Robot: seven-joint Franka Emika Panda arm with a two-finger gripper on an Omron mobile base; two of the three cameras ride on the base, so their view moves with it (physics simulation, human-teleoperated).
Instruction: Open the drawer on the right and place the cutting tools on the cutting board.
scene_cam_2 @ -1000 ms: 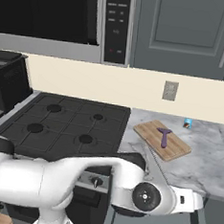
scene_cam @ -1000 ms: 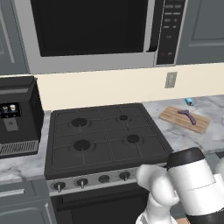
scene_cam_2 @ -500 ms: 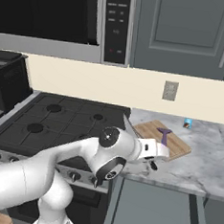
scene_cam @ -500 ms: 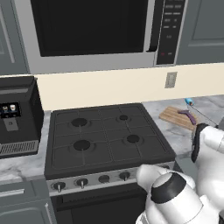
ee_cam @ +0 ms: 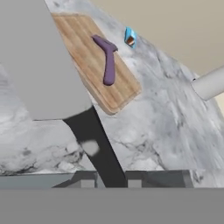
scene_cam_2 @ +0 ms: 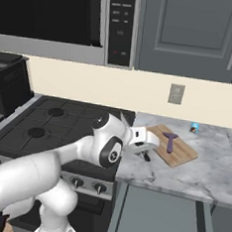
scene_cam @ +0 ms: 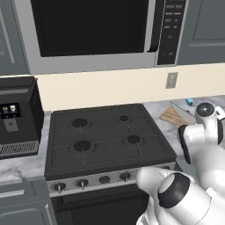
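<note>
Risk is that the knife (ee_cam: 48, 65), clamped by its dark handle in the narrow gripper (scene_cam_2: 145, 153) just beside the cutting board (scene_cam_2: 180, 154), lands short on the counter (scene_cam_2: 203, 170) or knocks the purple tool (scene_cam_2: 170, 140) lying on the board.

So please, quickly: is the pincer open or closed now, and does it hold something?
Pincer: closed on a knife, carried above the counter near the cutting board.
</note>
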